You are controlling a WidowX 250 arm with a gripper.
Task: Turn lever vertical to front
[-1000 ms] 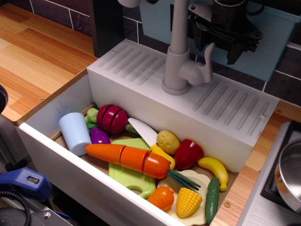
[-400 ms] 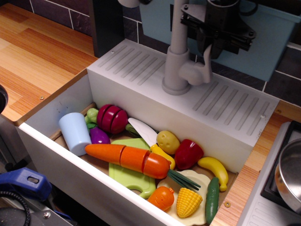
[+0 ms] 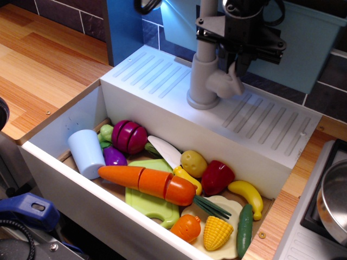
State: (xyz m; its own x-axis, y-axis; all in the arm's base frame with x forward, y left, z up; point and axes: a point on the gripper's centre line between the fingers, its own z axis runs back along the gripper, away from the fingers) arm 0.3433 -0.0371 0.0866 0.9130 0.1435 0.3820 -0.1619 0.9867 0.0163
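Note:
The light-grey lever [image 3: 232,82] stands tipped partly toward the front, on the right side of the tall grey faucet column [image 3: 204,65], on the white ribbed sink deck [image 3: 162,81]. My black gripper [image 3: 233,66] is behind the lever's paddle, pushing it forward. The fingers are together behind the paddle's upper end. The paddle's tip shows in front of the gripper. The whole paddle and the rounded knob joint show.
A white sink basin [image 3: 76,179] in front holds toy food: carrot [image 3: 146,181], knife [image 3: 165,151], red pepper [image 3: 218,176], banana [image 3: 246,196], corn [image 3: 217,232], blue cup [image 3: 87,153]. A blue bin [image 3: 303,49] stands behind the faucet. A pot [image 3: 333,200] sits at right.
My gripper has moved left and down from behind and right of the faucet to push on the lever from behind. The lever has begun to turn toward the front.

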